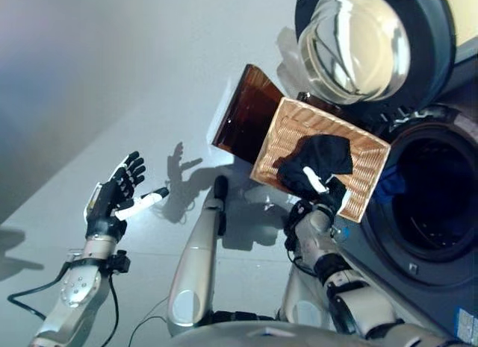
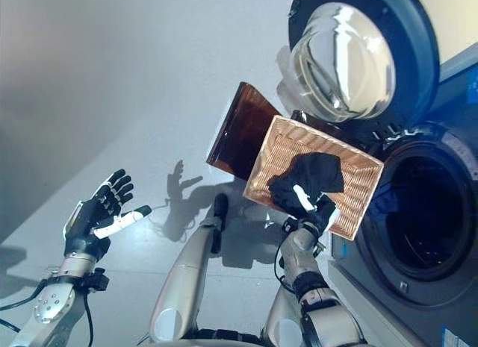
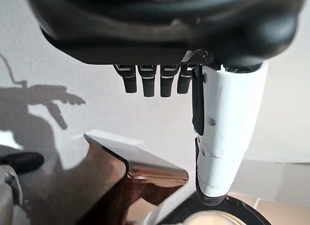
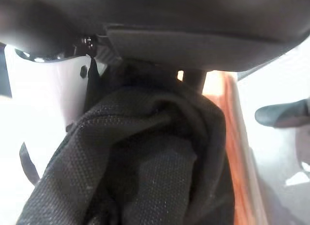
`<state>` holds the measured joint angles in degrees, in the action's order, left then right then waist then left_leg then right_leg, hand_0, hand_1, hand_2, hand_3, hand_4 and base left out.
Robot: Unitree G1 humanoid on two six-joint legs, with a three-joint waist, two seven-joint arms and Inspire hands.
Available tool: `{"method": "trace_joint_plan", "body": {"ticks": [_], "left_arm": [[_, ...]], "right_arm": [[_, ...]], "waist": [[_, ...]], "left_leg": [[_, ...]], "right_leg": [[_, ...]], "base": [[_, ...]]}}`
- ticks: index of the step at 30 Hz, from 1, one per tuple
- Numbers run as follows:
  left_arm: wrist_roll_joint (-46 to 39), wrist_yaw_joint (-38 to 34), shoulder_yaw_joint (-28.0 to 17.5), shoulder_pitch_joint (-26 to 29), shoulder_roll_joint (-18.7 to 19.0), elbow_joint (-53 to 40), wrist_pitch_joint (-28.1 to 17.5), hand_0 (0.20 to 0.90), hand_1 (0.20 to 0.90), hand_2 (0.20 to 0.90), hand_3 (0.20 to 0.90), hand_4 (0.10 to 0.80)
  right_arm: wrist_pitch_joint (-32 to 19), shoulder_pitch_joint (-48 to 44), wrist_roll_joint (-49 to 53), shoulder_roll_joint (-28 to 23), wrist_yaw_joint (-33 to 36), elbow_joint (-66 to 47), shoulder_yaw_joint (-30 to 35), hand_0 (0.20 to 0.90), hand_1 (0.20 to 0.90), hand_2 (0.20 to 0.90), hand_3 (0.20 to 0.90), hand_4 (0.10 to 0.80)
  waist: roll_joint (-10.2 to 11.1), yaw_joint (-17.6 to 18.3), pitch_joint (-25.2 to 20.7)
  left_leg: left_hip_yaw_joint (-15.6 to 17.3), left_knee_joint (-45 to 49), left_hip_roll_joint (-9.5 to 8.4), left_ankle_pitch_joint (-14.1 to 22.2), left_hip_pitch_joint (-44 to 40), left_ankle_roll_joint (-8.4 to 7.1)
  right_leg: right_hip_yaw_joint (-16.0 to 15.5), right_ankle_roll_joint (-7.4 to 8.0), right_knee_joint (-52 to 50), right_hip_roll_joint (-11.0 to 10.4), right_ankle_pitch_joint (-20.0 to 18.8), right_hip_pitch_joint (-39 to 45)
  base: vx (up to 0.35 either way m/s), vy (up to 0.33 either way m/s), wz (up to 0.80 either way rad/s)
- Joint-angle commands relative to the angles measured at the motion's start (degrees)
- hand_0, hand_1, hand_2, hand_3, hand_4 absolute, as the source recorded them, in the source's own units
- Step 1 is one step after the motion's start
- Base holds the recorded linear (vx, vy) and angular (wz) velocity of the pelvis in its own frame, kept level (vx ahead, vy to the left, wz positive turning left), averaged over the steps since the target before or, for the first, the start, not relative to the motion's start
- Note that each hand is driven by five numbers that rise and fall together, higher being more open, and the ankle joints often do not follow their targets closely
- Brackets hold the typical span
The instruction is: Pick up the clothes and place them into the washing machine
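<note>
A black garment (image 1: 320,162) is bunched over the woven basket (image 1: 366,164), and my right hand (image 1: 321,190) is shut on it, thumb pressed against the cloth. The right wrist view is filled with the same black garment (image 4: 140,167) gathered under the fingers. To the right stands the washing machine, its dark drum opening (image 1: 429,194) exposed with a blue cloth (image 1: 390,184) at the rim and its round glass door (image 1: 357,42) swung open above. My left hand (image 1: 119,190) hovers open and empty over the floor at the far left, fingers spread.
A brown translucent bin (image 1: 246,112) stands on the floor beside the basket's far end. The pale grey floor (image 1: 112,78) stretches away to the left of the bin and basket.
</note>
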<state>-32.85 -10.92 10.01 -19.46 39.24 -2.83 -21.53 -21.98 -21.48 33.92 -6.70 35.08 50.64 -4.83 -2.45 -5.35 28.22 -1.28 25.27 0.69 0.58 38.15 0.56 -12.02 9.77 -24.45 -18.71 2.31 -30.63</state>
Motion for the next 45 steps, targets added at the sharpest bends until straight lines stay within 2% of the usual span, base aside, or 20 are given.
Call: {"method": "trace_joint_plan", "body": {"ticks": [1,7,12,16,19,24,30,34,45], "left_arm": [[-0.39,2.16,-1.90,-2.15,-0.88,0.00,-2.97,0.900,0.900,0.900,0.900,0.800],[-2.03,6.20,-2.80,-1.94,-5.37,2.12,-1.88,0.900,0.900,0.900,0.900,0.800],[-2.10,7.82,-3.31,-1.55,-7.91,4.31,-1.23,0.900,0.900,0.900,0.900,0.800],[-1.61,9.31,-3.38,-1.20,-10.97,6.74,-0.35,0.900,0.900,0.900,0.900,0.800],[-1.88,9.99,-3.39,-1.24,-11.87,6.77,0.09,0.900,0.900,0.900,0.900,0.800],[-2.66,10.91,-3.09,-1.81,-12.64,5.90,0.22,0.900,0.900,0.900,0.900,0.800],[-4.23,11.49,-2.39,-2.04,-12.51,4.92,0.09,0.900,0.900,0.900,0.900,0.800],[-5.07,11.69,-1.52,-2.03,-12.31,4.48,0.14,0.900,0.900,0.900,0.900,0.800],[-6.52,12.34,3.45,-1.77,-9.01,0.28,-0.07,0.900,0.900,0.900,0.900,0.800]], "right_arm": [[-8.49,2.41,3.26,-3.25,-4.71,-5.45,3.02,0.200,0.200,0.200,0.200,0.300],[-9.05,7.78,13.50,-3.89,-15.64,-5.83,6.56,0.200,0.200,0.200,0.200,0.300],[-8.45,10.53,17.44,-3.31,-20.11,-5.53,8.38,0.200,0.200,0.200,0.200,0.300],[-7.95,11.50,26.89,-0.87,-24.94,-1.10,13.24,0.200,0.200,0.200,0.200,0.300],[-7.71,11.71,30.21,-0.28,-26.67,0.41,15.07,0.200,0.200,0.200,0.200,0.300],[-8.42,10.86,36.46,0.51,-28.68,1.43,18.17,0.200,0.200,0.200,0.200,0.300],[-11.79,6.96,45.18,0.29,-30.34,2.61,23.95,0.200,0.200,0.200,0.200,0.300],[-13.34,5.10,47.27,-0.19,-29.59,3.30,26.27,0.200,0.200,0.200,0.200,0.300],[-16.73,-3.78,46.28,-8.37,-24.39,2.95,28.26,0.200,0.200,0.200,0.200,0.300]], "waist": [[0.80,0.22,-4.62],[2.12,1.43,-7.12],[2.59,2.20,-8.79],[2.66,2.58,-10.78],[2.51,2.78,-11.34],[1.77,3.30,-11.33],[0.33,3.60,-11.03],[-0.61,3.66,-10.78],[-5.51,3.78,-7.53]], "left_leg": [[-2.17,-7.69,4.60,-4.32,-2.17,-5.57],[-1.73,-11.25,5.61,-4.06,-11.39,-6.09],[-1.39,-13.63,5.98,-4.29,-16.50,-6.20],[-0.77,-16.73,6.28,-4.13,-22.04,-6.30],[-0.58,-17.51,6.39,-4.09,-23.49,-6.35],[-0.11,-18.20,6.12,-3.72,-24.70,-6.27],[0.35,-17.78,5.65,-3.77,-22.82,-6.06],[0.27,-17.15,5.43,-3.67,-21.71,-5.95],[0.52,-15.27,4.38,-4.32,-16.97,-6.06]], "right_leg": [[1.21,3.48,7.91,-3.80,-10.17,2.66],[0.17,3.82,11.90,-2.81,-9.71,11.64],[-0.36,3.95,14.06,-2.24,-9.51,16.23],[-0.70,4.07,16.58,-1.39,-8.77,20.85],[-0.77,4.17,17.05,-1.27,-8.63,21.98],[-0.38,4.15,17.66,-1.20,-8.31,22.54],[0.49,3.99,17.02,-1.45,-8.22,20.03],[1.31,3.91,15.97,-1.69,-7.91,18.47],[3.96,3.32,12.20,-2.29,-7.24,11.76]], "base": [[0.117,-0.011,-0.09],[0.183,-0.023,-0.05],[0.121,-0.001,-0.05],[0.153,0.005,-0.10],[0.093,0.004,-0.09],[0.019,0.004,-0.04],[-0.048,0.013,-0.03],[-0.054,0.017,-0.10],[-0.095,0.035,-0.03]]}}
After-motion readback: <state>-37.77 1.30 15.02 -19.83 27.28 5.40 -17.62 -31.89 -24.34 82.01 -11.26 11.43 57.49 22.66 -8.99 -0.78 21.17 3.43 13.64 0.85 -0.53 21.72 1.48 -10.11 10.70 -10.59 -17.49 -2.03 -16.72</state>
